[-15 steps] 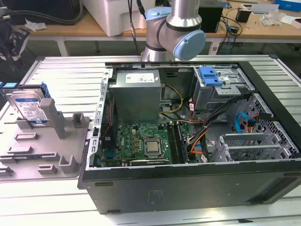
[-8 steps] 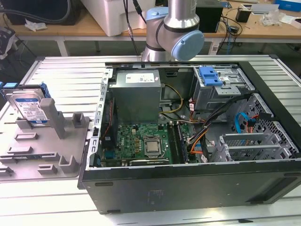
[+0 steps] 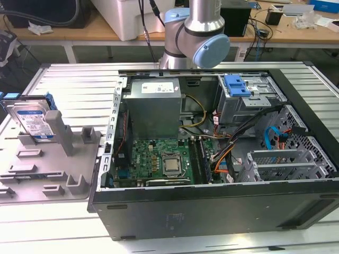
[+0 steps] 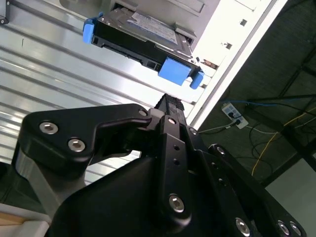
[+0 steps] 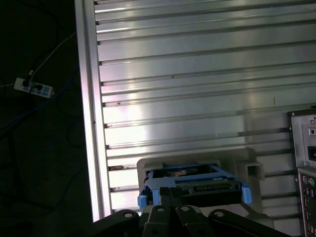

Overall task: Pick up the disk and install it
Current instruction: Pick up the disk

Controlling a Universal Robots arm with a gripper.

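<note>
Nearest the lens in the second wrist view is the black gripper (image 4: 168, 102), aimed at the disk (image 4: 142, 40) and short of it, with a clear gap between them and no contact. Its jaws look drawn together or almost so, and they hold nothing. The disk stands on edge in a grey fixture (image 3: 69, 138), well out on the exterior view's left of the open case (image 3: 212, 209), with its label toward that camera and blue frame tabs showing at its corners. Seen from the wrist, the connector edge faces the gripper, and 1 blue tab sits at each end of that edge. I judge the disk's long axis to run away from the gripper, roughly along its line of approach, while the short edge lies crosswise to it. With 1 arm (image 3: 196, 32) on the rig, there is no nearer side to choose. The first wrist view looks along the same line, with the gripper (image 5: 165, 193) in front of the disk (image 5: 207, 185). Fixture and case both rest on a slotted aluminium table (image 3: 69, 79), bright and ribbed. Inside the case, a drive cage (image 3: 249, 103) with a blue carrier sits at the far corner. A wooden bench (image 3: 63, 32) stands behind the table, and a power strip (image 5: 33, 87) lies on the dark floor beside it.
</note>
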